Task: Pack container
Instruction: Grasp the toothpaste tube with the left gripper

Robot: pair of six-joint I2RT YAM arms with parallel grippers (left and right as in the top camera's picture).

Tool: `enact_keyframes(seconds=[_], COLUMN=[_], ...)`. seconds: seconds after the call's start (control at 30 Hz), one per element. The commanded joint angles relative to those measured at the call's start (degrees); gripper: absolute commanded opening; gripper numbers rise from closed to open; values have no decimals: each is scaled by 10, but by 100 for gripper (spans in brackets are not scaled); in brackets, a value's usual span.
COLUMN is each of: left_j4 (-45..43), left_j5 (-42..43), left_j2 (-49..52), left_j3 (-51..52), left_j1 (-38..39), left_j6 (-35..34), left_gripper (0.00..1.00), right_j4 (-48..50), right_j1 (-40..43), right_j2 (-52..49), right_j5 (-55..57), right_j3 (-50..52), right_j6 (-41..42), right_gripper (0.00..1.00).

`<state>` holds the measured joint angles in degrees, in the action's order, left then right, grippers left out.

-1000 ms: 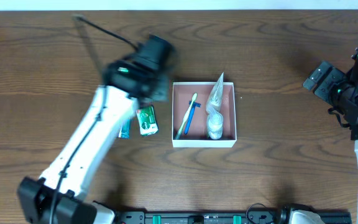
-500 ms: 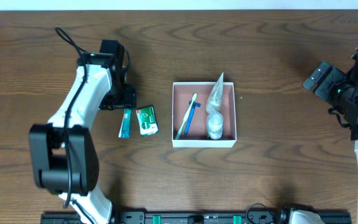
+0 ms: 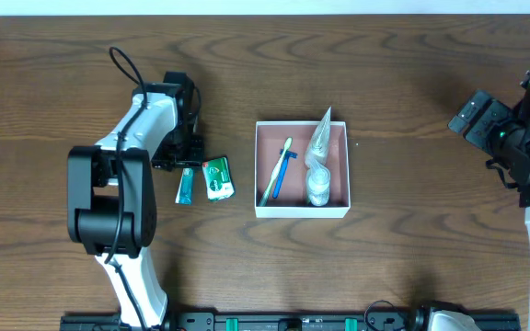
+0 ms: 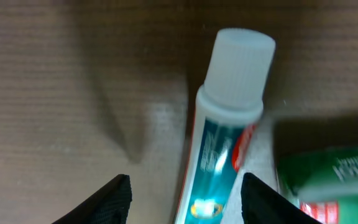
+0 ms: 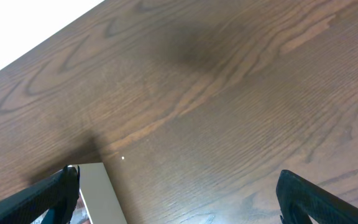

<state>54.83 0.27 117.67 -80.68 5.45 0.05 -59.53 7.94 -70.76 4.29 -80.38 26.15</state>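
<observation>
From overhead, my left gripper (image 3: 184, 161) hung just above the capped end of a toothpaste tube (image 3: 185, 187). A green box (image 3: 217, 177) lay beside the tube, on the side toward the container (image 3: 302, 211). The container sat on the table (image 3: 385, 74) between my two grippers, nearer the left one. It held a toothbrush (image 3: 279, 170) and a plastic bag (image 3: 317, 161). My right gripper (image 3: 472, 113) hung well apart from it, at the far side of the table.

From my left wrist, the left gripper (image 4: 188, 196) stood apart. The tube (image 4: 225, 124) ran forward between its fingers (image 4: 120, 193), white cap (image 4: 238, 68) ahead of them, with a gap on either side. The green box (image 4: 328, 174) lay just outside my other finger.

From my right wrist, the right gripper (image 5: 185, 196) stood wide apart over bare wood. A white corner of the container (image 5: 101, 193) showed just inside one finger.
</observation>
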Motion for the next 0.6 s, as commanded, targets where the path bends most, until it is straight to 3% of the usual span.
enact_keyframes(seconds=[0.0,0.17,0.43,0.57], left_j4=[-8,-22,-26,-31], left_j5=[2,2,2,9], left_j2=[3,3,3,3], left_j3=[2,2,9,19], left_j1=[-2,-2,-2,-2], left_j6=[4,4,3,1], left_gripper=[57,47,46,38], right_j4=[-1,-1,-1,-1], right_j1=[3,3,3,3], right_j2=[2,2,2,2], right_j5=[0,0,0,0], right_j3=[-2,-2,-2,-2], right_j6=[6,6,6,6], right_gripper=[99,99,99,99])
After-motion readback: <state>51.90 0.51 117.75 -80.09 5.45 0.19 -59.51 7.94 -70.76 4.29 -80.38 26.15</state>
